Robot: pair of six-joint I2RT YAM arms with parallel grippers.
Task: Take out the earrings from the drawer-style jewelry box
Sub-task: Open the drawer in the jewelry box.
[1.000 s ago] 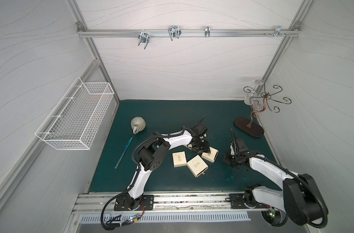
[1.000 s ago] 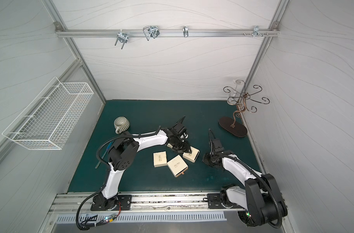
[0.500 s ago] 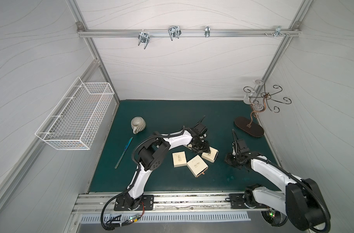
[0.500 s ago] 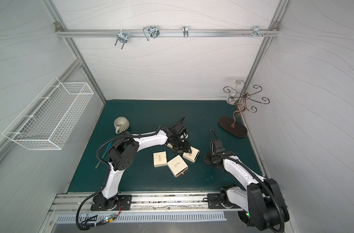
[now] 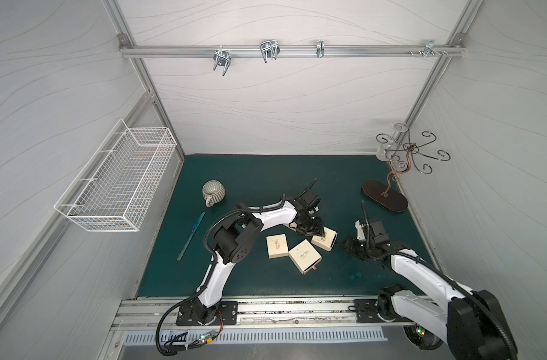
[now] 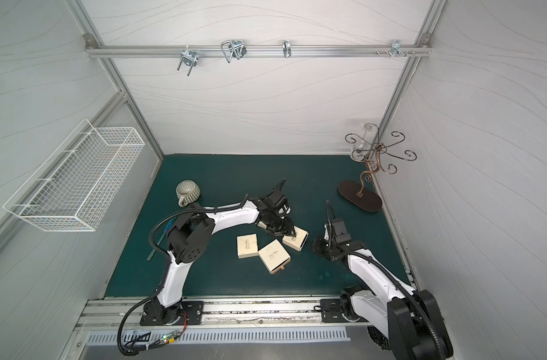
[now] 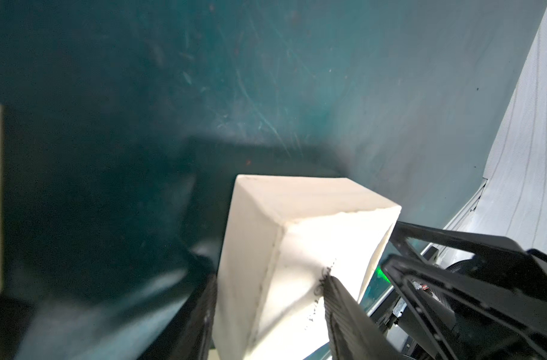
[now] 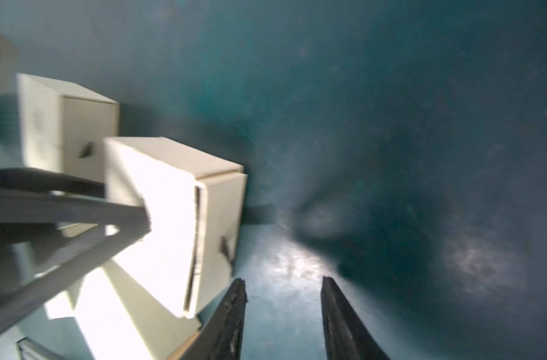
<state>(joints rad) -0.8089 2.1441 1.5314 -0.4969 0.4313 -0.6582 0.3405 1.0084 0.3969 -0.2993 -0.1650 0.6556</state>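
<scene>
**Earrings not out yet; drawer barely open**

Earrings are not visible in any view. I judge they are inside the jewelry box (image 5: pixel 324 238), which lies right of ctr in both top views, on the green mat (image 5: pixel 266 174). L gripper (image 7: pixel 266 271) is clamped on this box, w/ one finger on each side wall. R gripper (image 8: pixel 283 311) is released, w/ nothing btw its fingers, and it sits just right of the box in a top view. In the R wrist view the drawer (image 8: pixel 222 215) seems out only a little, and its pull tab (image 8: pixel 227 251) is free. A second box (image 5: pixel 304 256) and a third box (image 5: pixel 277 246) lie left of it. Done, as I judge: the box is fixed. Left to do: pull the drawer out, then pick out the earrings.
</scene>
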